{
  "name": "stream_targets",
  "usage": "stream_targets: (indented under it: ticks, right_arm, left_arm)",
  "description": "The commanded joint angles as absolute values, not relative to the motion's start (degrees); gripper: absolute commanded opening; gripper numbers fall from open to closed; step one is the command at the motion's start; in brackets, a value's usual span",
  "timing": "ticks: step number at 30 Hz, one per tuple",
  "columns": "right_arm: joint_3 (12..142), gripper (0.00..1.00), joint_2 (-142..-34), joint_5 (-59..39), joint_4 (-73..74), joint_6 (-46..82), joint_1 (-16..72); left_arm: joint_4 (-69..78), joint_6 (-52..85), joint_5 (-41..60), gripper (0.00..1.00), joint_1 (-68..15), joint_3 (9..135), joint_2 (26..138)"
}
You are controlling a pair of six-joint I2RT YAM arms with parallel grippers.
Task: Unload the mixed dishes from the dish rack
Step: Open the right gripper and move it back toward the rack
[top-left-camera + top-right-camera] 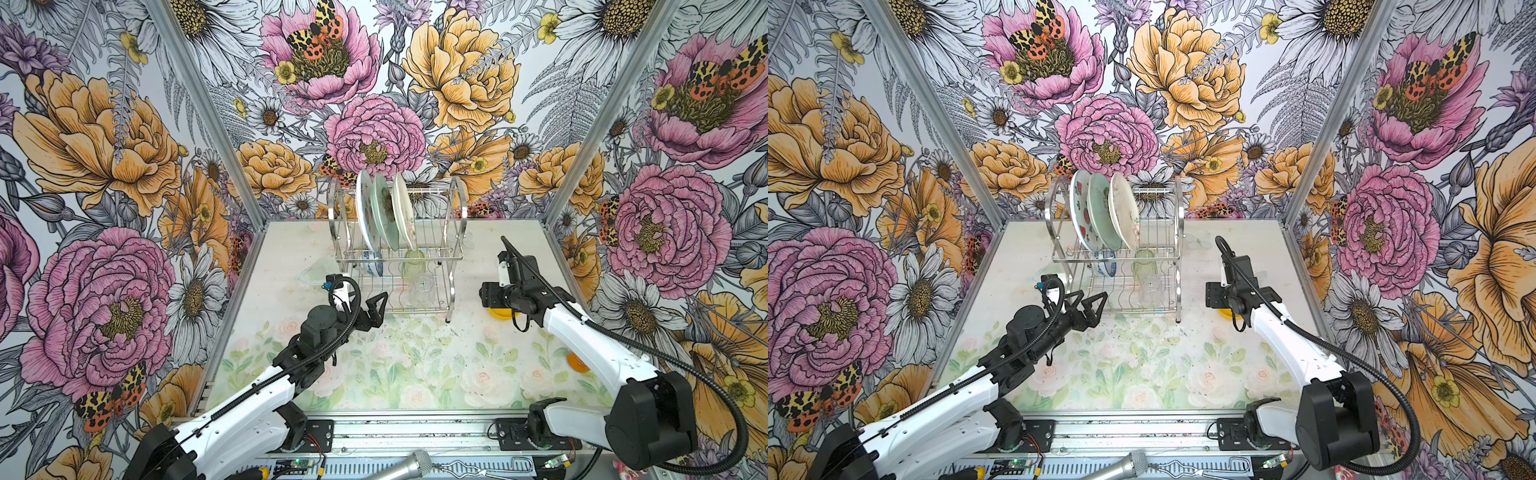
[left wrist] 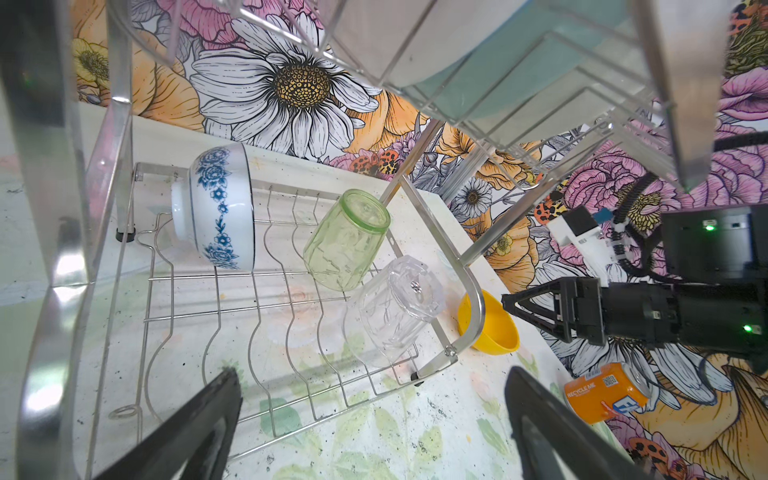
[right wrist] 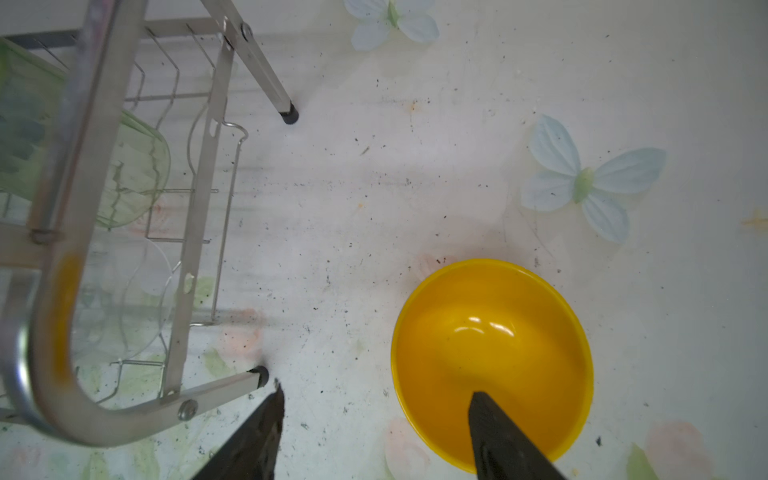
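Observation:
The dish rack (image 1: 459, 199) stands at the back centre of the table. Its upper tier holds three plates on edge: watermelon-print (image 1: 365, 208), pale green (image 1: 384, 212) and cream (image 1: 404, 208). On the lower tier lie a blue-and-white bowl (image 2: 220, 208), a green tumbler (image 2: 345, 241) and a clear glass (image 2: 395, 307). A yellow bowl (image 3: 490, 340) sits upright on the table, right of the rack. My right gripper (image 3: 376, 390) hangs open above it, one finger over its inside, the other outside its rim near a rack foot. Open and empty, my left gripper (image 2: 372, 372) is at the rack's front left corner.
An orange soda can (image 1: 577, 361) lies on the table at the right, partly behind my right arm. A microphone (image 1: 399, 467) and tools rest on the rail in front of the table. Flowered walls close in the back and both sides.

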State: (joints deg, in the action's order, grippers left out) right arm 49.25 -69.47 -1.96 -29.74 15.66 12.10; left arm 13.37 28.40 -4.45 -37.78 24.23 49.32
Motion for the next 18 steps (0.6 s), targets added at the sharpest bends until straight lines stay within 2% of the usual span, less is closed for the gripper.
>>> stream_targets:
  ticks: [1, 11, 18]
  right_arm:
    - [45.37, 0.73, -66.02, -5.93, -23.66, 19.11, 12.98]
    - [37.33, 0.74, -56.2, -1.39, -18.9, 23.37, 19.65]
    - [37.07, 0.73, -54.99, 1.4, -16.61, 26.38, 26.07]
  left_arm:
    - [13.61, 28.18, -3.08, 0.99, -38.41, 24.14, 48.18]
    - [10.05, 26.59, -4.51, 0.99, -38.41, 26.19, 49.02]
    - [9.66, 27.24, -6.53, 0.99, -38.41, 25.5, 49.24]
